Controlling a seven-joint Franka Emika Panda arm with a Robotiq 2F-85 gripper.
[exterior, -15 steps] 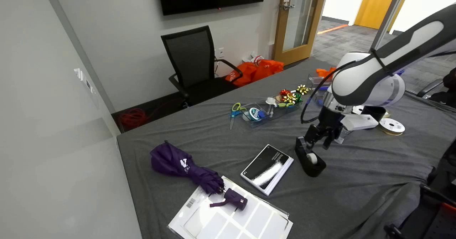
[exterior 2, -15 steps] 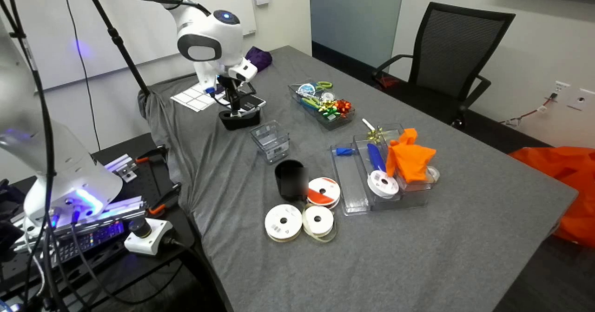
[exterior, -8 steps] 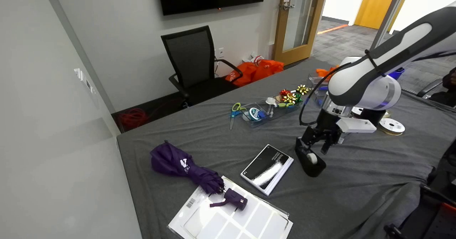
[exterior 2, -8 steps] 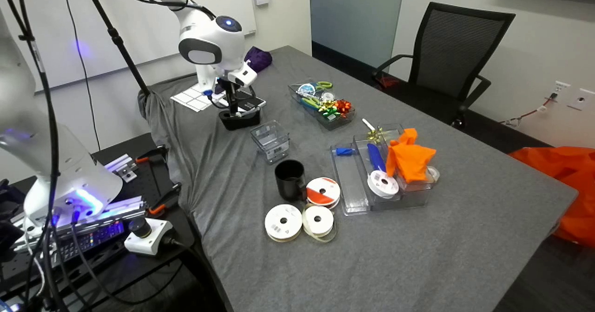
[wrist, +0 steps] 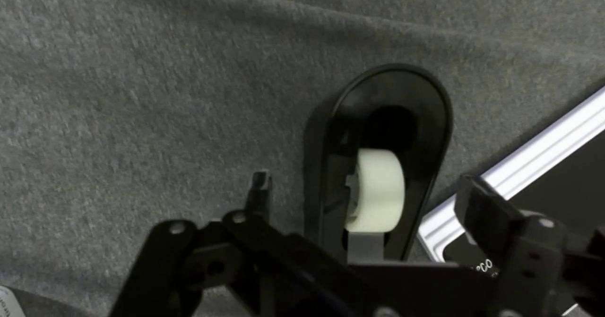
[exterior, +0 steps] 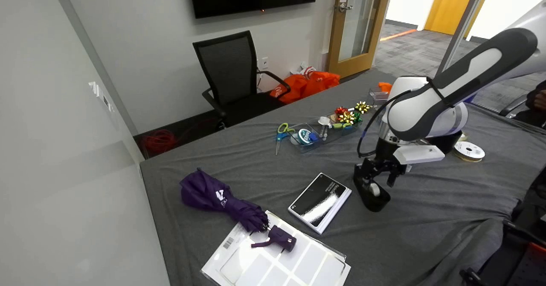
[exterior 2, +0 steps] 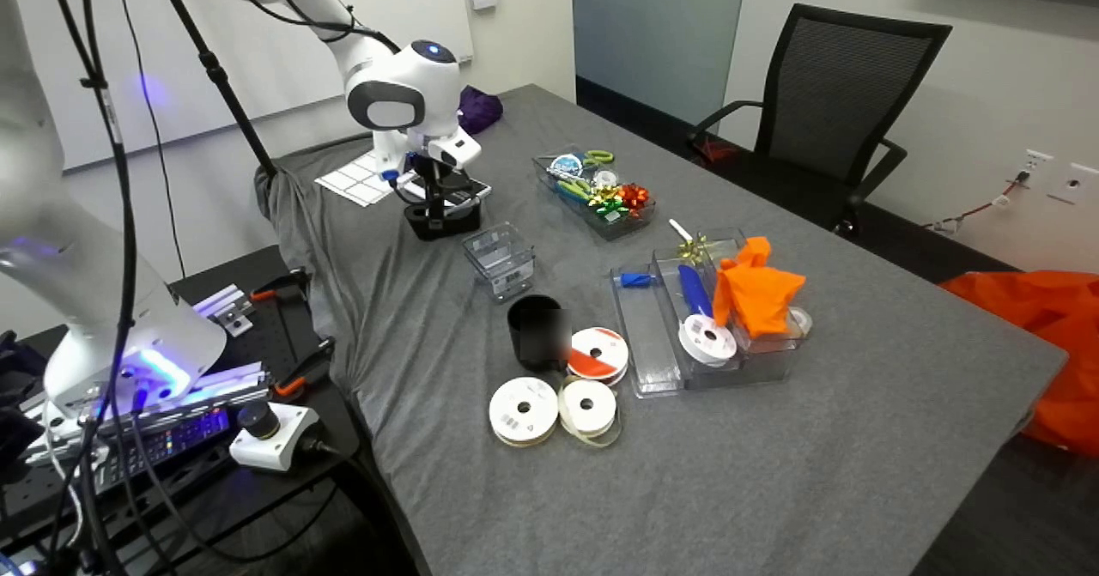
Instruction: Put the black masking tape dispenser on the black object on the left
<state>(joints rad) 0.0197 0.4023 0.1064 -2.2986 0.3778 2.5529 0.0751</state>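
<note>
Grey-draped, the counter (exterior 2: 773, 456) bears the black masking tape dispenser (exterior: 366, 193) upright near the edge by the robot's base (exterior 2: 167, 323), just beside, not touching, the black object (exterior: 319, 198). That slab lies nearer the left-hand edge seen in an exterior view, glossy face up, which presumably makes it a fair landing place. Across the dispenser's narrow width the fingers of the gripper (wrist: 366, 182) stand apart, one over counter, one towards the slab's white edge; the stance looks chosen for a pinch on the long walls. How low the tips reach cannot be told. A squeeze and lift seem next, though the slab-side finger may have little room. Towards the far corner, the purple umbrella (exterior: 230, 205) rests its handle on white sheets (exterior: 273, 267), likely clear of the path.
</note>
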